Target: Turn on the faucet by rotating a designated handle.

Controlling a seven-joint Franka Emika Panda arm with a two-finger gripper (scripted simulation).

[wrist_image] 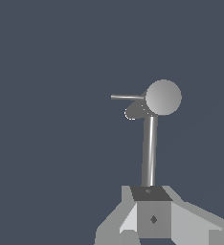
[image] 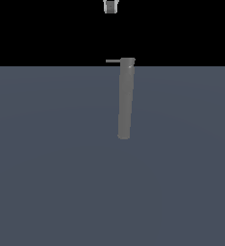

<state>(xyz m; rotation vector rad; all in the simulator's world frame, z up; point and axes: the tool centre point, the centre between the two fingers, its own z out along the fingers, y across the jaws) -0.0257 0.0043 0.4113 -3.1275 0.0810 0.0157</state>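
The faucet (image: 125, 98) is a long matte grey cylinder standing on the blue-grey floor. The handle (image: 112, 61), a thin dark-grey rod, sticks out from its top end toward the exterior view's left. My gripper (image: 110, 6) is high above the handle, well clear of it, cut off by the picture's edge. Its two white fingers stand apart with a grey block between them. In the wrist view the faucet (wrist_image: 163, 97) shows end-on as a grey disc with the handle (wrist_image: 127, 97) sticking out sideways.
In the wrist view a second, longer thin rod (wrist_image: 150, 153) runs from the disc to a grey blocky shape (wrist_image: 152, 215) at the picture's edge. I cannot tell what that shape is. The blue-grey floor (image: 47, 168) spreads around the faucet.
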